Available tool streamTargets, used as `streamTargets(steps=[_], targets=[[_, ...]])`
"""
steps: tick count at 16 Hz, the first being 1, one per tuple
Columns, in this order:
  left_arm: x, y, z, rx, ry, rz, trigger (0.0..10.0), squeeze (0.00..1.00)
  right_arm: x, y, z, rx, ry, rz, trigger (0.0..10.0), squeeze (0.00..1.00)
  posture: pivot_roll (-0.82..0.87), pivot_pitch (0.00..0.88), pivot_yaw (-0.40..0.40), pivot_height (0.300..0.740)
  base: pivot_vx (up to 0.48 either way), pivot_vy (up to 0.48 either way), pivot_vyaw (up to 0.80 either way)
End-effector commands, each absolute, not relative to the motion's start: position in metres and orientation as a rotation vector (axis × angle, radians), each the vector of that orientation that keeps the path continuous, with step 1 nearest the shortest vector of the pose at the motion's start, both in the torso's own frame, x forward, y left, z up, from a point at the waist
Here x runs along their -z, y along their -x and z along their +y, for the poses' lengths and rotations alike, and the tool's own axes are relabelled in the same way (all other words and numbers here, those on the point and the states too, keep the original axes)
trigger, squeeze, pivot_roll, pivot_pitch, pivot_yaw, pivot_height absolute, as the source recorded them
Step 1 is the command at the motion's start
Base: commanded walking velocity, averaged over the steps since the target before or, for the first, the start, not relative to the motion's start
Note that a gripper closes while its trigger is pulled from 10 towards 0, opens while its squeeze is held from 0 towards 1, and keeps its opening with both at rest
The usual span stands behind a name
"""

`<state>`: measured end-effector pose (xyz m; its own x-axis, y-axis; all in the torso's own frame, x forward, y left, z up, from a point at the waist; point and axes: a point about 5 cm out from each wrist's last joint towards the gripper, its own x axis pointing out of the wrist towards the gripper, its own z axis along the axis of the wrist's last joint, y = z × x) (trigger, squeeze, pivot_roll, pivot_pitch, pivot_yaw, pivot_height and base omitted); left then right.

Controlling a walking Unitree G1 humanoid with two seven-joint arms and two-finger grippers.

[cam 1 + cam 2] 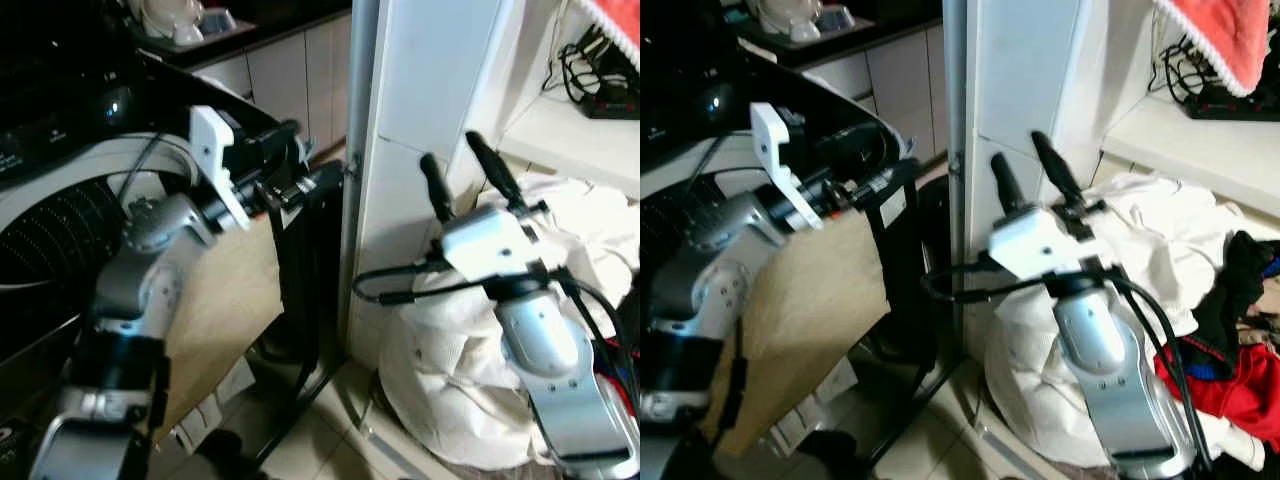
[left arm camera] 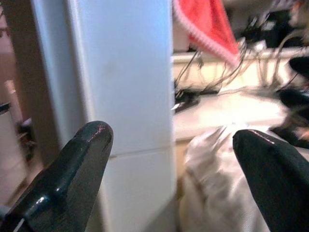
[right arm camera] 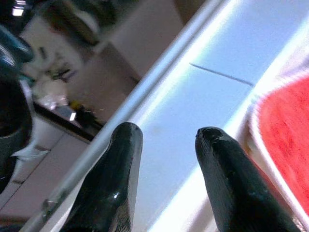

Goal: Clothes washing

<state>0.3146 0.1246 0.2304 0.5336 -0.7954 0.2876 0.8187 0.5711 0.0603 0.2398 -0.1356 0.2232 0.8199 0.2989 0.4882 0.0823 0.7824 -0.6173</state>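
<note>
A washing machine stands at the left, its ribbed drum showing under a raised black lid. To the right of a white pillar lies a big heap of white laundry, with red and dark clothes beside it. My left gripper is held up near the pillar, between the machine and the heap; it is open and holds nothing. My right gripper points up above the white heap, open and empty. A red towel hangs at the top right.
The white pillar with a metal edge strip stands between the two arms. A black frame and a beige panel lean by the machine. A shelf with tangled cables is at the back right. Pale tiled floor lies below.
</note>
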Motion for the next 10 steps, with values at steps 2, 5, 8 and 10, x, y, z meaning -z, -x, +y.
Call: streamTargets(steps=[2, 5, 8, 10], targets=[[-0.232, -0.304, 0.112, 1.024, 0.111, -0.312, 10.0, 0.00, -0.217, -0.243, -0.151, -0.042, 0.568, -0.533, 10.0, 0.00, -0.18, 0.000, 0.097, 0.740, 0.000, 0.000, 0.00], [-0.224, -0.294, 0.097, 1.100, 0.085, -0.283, 10.0, 0.00, -0.220, -0.247, -0.177, 0.054, 0.545, -0.491, 10.0, 0.00, -0.19, 0.000, 0.105, 0.740, 0.000, 0.000, 0.00], [-0.223, -0.294, 0.091, 1.053, 0.125, -0.334, 10.0, 0.00, -0.218, -0.246, -0.195, 0.104, 0.492, -0.459, 10.0, 0.00, -0.20, 0.000, 0.110, 0.740, 0.000, 0.000, 0.00], [-0.219, -0.293, 0.085, 1.069, 0.147, -0.289, 10.0, 0.00, -0.218, -0.243, -0.203, 0.121, 0.406, -0.450, 10.0, 0.00, -0.20, 0.000, 0.111, 0.740, 0.000, 0.000, 0.00]])
